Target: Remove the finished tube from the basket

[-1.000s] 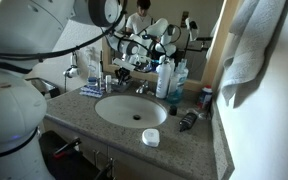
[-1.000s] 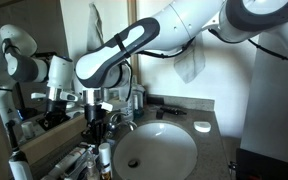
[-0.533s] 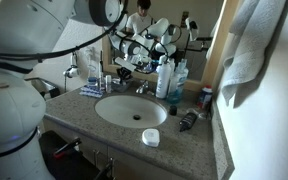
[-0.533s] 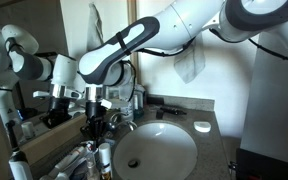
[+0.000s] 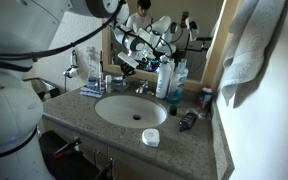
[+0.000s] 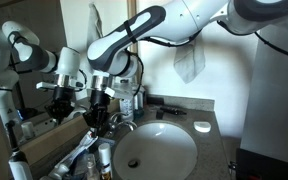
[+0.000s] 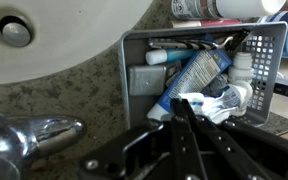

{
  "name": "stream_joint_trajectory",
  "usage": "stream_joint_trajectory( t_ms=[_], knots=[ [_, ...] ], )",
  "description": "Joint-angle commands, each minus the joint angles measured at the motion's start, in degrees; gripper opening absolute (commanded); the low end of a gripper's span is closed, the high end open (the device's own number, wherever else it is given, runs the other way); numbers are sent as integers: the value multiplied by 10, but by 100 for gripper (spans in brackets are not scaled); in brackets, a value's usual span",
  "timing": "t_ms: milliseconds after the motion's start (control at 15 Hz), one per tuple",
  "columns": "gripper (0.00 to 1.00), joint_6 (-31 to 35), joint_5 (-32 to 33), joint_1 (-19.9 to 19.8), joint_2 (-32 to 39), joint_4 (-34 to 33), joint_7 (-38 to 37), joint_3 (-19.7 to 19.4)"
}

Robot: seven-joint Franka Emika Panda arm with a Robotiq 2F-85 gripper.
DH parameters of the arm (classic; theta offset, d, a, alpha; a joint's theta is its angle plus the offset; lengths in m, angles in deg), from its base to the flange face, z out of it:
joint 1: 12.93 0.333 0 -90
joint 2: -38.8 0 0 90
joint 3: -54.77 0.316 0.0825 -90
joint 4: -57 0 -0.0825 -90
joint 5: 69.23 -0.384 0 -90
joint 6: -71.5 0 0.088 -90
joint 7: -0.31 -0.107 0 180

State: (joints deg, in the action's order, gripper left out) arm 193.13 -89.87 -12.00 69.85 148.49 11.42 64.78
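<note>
In the wrist view the gripper point(image 7: 181, 106) has its dark fingers point(image 7: 188, 130) drawn almost together, pinching the crumpled end of the finished tube point(image 7: 218, 99). The tube sits lower centre-right, over the basket point(image 7: 268, 55).

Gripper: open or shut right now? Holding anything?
Gripper: shut, fingertips pinched on the crumpled whitish tube, over the basket in the wrist view.

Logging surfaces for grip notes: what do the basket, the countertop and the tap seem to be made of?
The basket looks like matte grey moulded plastic, given its lattice wall. The countertop seems polished speckled stone, perhaps granite. The tap is shiny metal, likely chrome, showing mirror-like reflections.
</note>
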Motion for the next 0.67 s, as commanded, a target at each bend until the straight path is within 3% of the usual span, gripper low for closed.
stream_joint_trajectory(
  t_ms=[0, 200, 600],
  knots=[
    [0, 13, -36, -20, -59, 66, 22, 6],
    [0, 17, -80, -36, -96, 106, 46, 9],
    [0, 29, -231, -62, -174, 194, 147, 0]
  ],
)
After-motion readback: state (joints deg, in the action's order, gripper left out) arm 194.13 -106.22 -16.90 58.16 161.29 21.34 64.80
